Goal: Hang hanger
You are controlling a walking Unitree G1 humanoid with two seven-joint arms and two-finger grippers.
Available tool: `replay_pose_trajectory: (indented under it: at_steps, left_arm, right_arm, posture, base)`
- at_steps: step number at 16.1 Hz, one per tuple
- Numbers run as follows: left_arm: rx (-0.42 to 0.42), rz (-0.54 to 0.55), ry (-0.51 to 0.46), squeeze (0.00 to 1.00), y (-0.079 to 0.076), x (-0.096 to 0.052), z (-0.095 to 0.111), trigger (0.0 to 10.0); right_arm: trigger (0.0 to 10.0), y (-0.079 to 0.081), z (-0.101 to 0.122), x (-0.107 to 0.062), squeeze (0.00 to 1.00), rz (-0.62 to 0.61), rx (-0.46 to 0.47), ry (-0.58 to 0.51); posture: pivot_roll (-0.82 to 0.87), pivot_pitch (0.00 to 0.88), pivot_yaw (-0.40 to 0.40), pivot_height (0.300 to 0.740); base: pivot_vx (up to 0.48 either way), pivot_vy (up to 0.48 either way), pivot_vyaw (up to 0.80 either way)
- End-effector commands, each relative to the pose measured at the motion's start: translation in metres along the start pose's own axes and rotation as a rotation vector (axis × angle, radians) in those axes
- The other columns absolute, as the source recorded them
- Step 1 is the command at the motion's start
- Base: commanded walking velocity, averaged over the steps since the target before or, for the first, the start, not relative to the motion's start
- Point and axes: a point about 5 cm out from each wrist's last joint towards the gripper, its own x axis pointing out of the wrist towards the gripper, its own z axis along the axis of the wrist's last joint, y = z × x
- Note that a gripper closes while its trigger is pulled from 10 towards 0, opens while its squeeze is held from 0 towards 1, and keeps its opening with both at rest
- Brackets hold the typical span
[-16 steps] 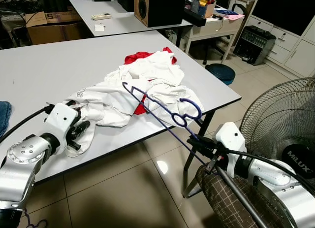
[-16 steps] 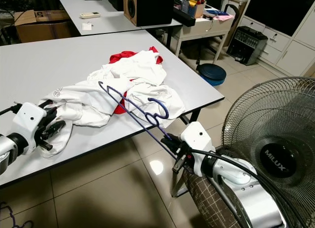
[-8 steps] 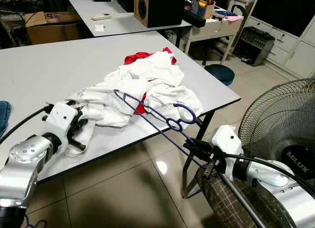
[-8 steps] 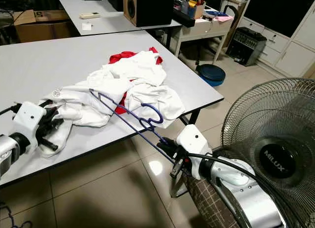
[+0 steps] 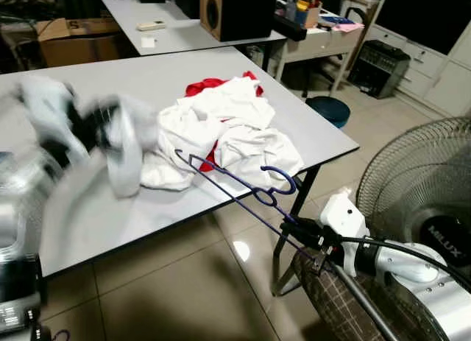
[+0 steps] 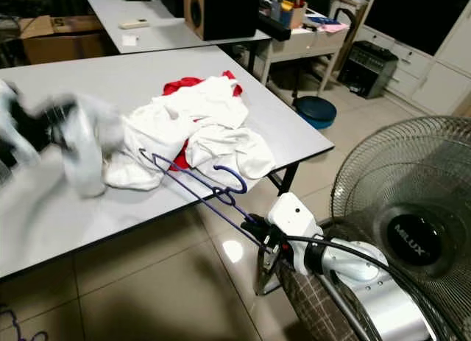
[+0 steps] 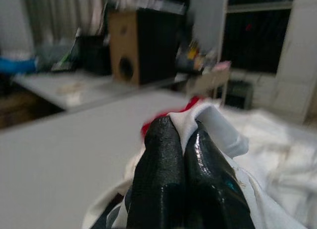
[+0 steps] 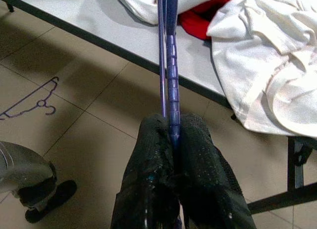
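Right gripper [image 8: 174,140] is clenched on the purple hanger [image 5: 243,185], which slants up from the floor side to the tabletop [image 5: 184,76] edge, hook beside the white clothes [image 5: 235,127]. Left gripper [image 7: 184,155], blurred over the tabletop, pinches a white garment [image 5: 125,146] between its 2 closed fingers.

Left gripper [image 7: 184,140] with white garment [image 7: 218,135] over grey table [image 7: 59,140]

Two black fingers [image 7: 158,179] pressed together, a fold of white cloth pinched between their tips and draping past both sides. Red cloth [image 7: 190,103] just beyond the fingertips, more white fabric spread beside it. Farther off, blurred: wooden speaker box [image 7: 141,46] with round port on a second table [image 7: 74,88], dark window [image 7: 252,33], white cabinet [image 7: 297,66].
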Motion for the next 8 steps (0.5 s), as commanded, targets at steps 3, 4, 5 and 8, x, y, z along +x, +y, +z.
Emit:
replay_pose_trajectory:
  at_steps: [3,4,5,8]
  left_arm:
    - [-0.061,-0.182,-0.18,0.0,0.001,0.002,0.049,0.0]
    - [-0.076,-0.228,-0.228,0.0,0.003,-0.001,0.064,0.0]
    - [-0.096,-0.255,-0.266,0.0,0.005,-0.003,0.073,0.0]
    - [-0.157,-0.246,-0.345,0.0,0.014,-0.006,0.088,0.0]
  right_arm:
    - [10.0,-0.013,0.003,0.001,0.0,-0.031,-0.036,0.003]
    - [10.0,-0.014,0.004,0.005,0.0,-0.019,-0.045,-0.004]
    - [10.0,-0.015,0.005,0.01,0.0,-0.011,-0.05,-0.012]
    - [10.0,-0.022,0.01,0.027,0.0,0.028,-0.073,-0.036]
  posture:
    - [-0.03,0.0,-0.066,0.74]
    - [-0.02,0.0,-0.063,0.74]
    - [-0.01,0.0,-0.062,0.74]
    - [0.0,0.0,-0.06,0.74]
  base:
    - [0.0,0.0,0.0]
    - [0.0,0.0,0.0]
    - [0.0,0.0,0.0]
    - [0.0,0.0,0.0]
